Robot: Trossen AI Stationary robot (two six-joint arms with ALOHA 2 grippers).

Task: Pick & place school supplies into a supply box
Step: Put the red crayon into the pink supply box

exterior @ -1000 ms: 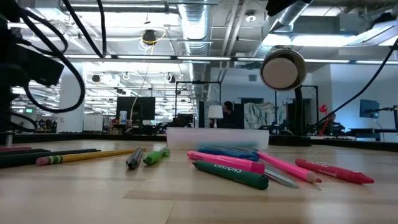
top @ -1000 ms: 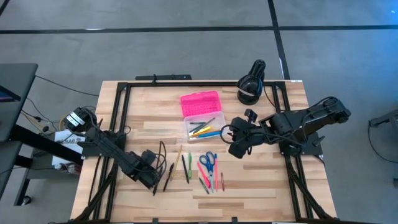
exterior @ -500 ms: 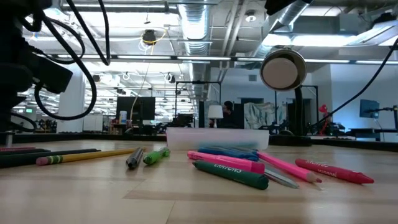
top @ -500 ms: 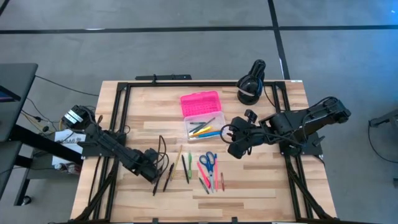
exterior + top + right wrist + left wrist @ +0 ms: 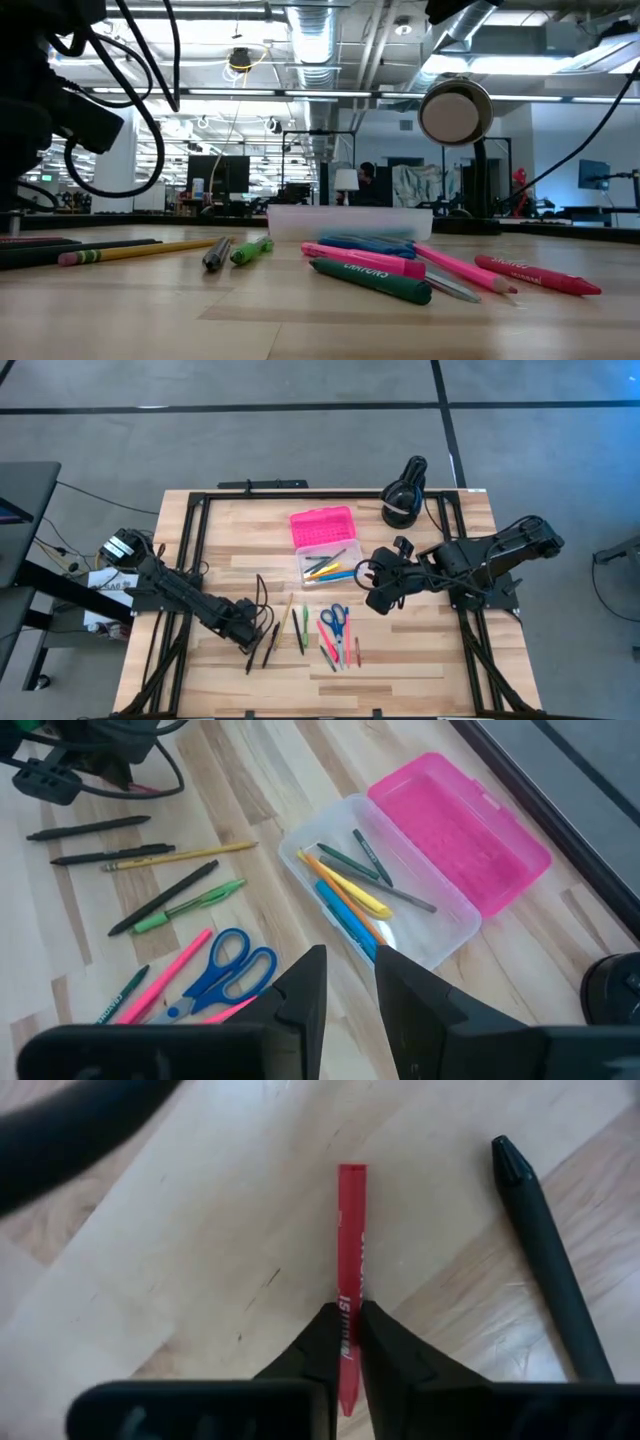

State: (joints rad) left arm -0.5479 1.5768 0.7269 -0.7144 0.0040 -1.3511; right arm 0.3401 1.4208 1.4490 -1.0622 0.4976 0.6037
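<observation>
My left gripper (image 5: 347, 1308) is low over the table's near left (image 5: 250, 632), shut on a red crayon (image 5: 351, 1230) that lies on the wood. A dark pen (image 5: 545, 1250) lies beside it. The supply box stands open at mid-table, with its pink lid (image 5: 322, 525) at the far side and several pens in its clear base (image 5: 385, 905). My right gripper (image 5: 350, 975) hovers open just right of the box (image 5: 372, 588), with nothing between its fingers. More pens, pencils and blue-handled scissors (image 5: 335, 620) lie flat on the table nearer the front. My left gripper pinches the red crayon's two long sides (image 5: 346, 1342) between its fingertips, toward the end nearest the wrist. That end shows a little way back between the fingers. The fingers point almost straight down onto it, the arm reaching in from the table's left. Whether the crayon is off the wood, I cannot tell.
A black lamp (image 5: 405, 495) stands at the far right of the table, its round head (image 5: 455, 112) high in the low view. Dark pens and a yellow pencil (image 5: 180, 858) lie close to my left gripper. A black frame (image 5: 195, 510) borders the tabletop.
My left gripper has moved a little toward the table's right edge, closer to the row of dark pens.
</observation>
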